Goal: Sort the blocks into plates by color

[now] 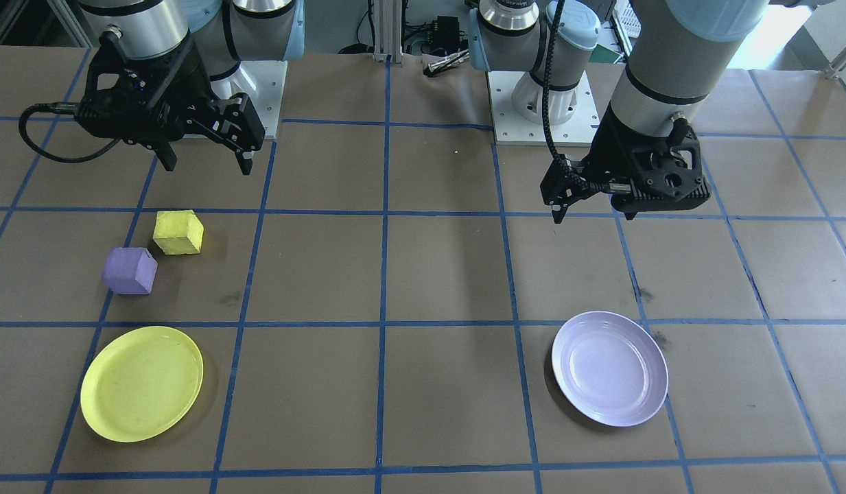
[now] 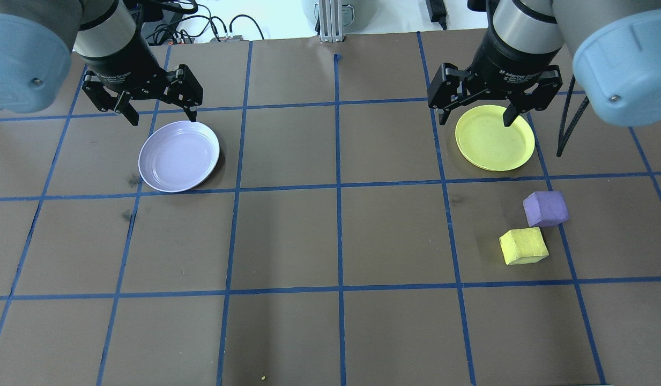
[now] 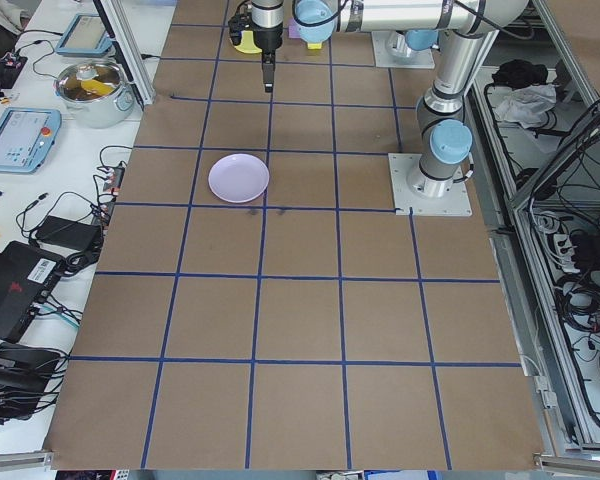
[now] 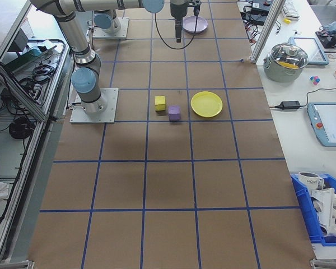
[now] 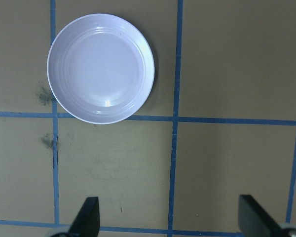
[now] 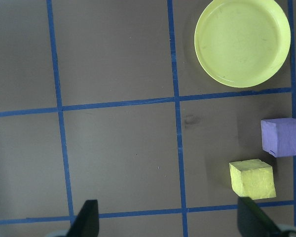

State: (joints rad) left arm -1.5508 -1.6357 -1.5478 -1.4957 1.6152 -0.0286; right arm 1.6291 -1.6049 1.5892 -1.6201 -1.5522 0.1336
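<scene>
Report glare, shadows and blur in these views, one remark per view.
Left wrist view: a small bright glint on the lavender plate; sharp focus. Front-facing view: soft sheen on that plate; each block, yellow block and purple block, casts a faint shadow. Overhead view: the lavender plate casts a soft shadow. Right wrist view: the right hand fingertips look blurred at the bottom edge.

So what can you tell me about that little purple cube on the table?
The purple cube is a small, matte block with a rough, foam-like surface and slightly uneven edges. It rests flat on the brown paper of the table, turned a bit askew to the blue grid lines. The yellow cube lies close beside it, the yellow plate a little further off. No tool holds it.
</scene>
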